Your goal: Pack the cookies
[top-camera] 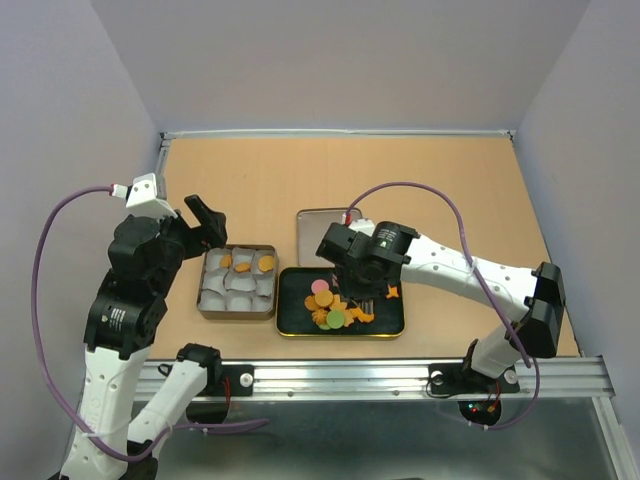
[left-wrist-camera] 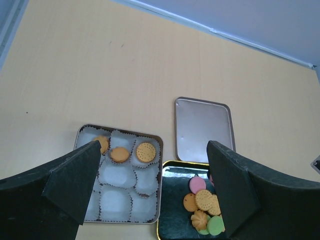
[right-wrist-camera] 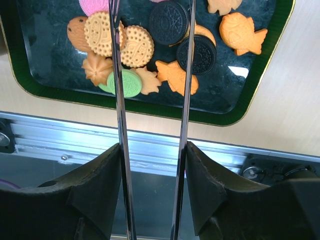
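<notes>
The cookies (top-camera: 338, 305) lie heaped on a black gold-rimmed tray (top-camera: 290, 322): tan, pink, green and black rounds, plus orange fish and flower shapes (right-wrist-camera: 172, 75). Three orange and tan cookies (left-wrist-camera: 145, 152) sit in the far row of paper cups in a square tin (top-camera: 238, 298). My right gripper (right-wrist-camera: 152, 150) holds metal tongs (right-wrist-camera: 118, 75), whose two blades stand apart over the heap; their tips run out of the wrist view. My left gripper (left-wrist-camera: 154, 145) is open and empty, raised near the tin's far left corner.
The tin's silver lid (top-camera: 312, 228) lies flat behind the tray, also in the left wrist view (left-wrist-camera: 202, 127). The metal rail (top-camera: 380, 375) runs along the near table edge. Bare tan tabletop stretches to the back wall.
</notes>
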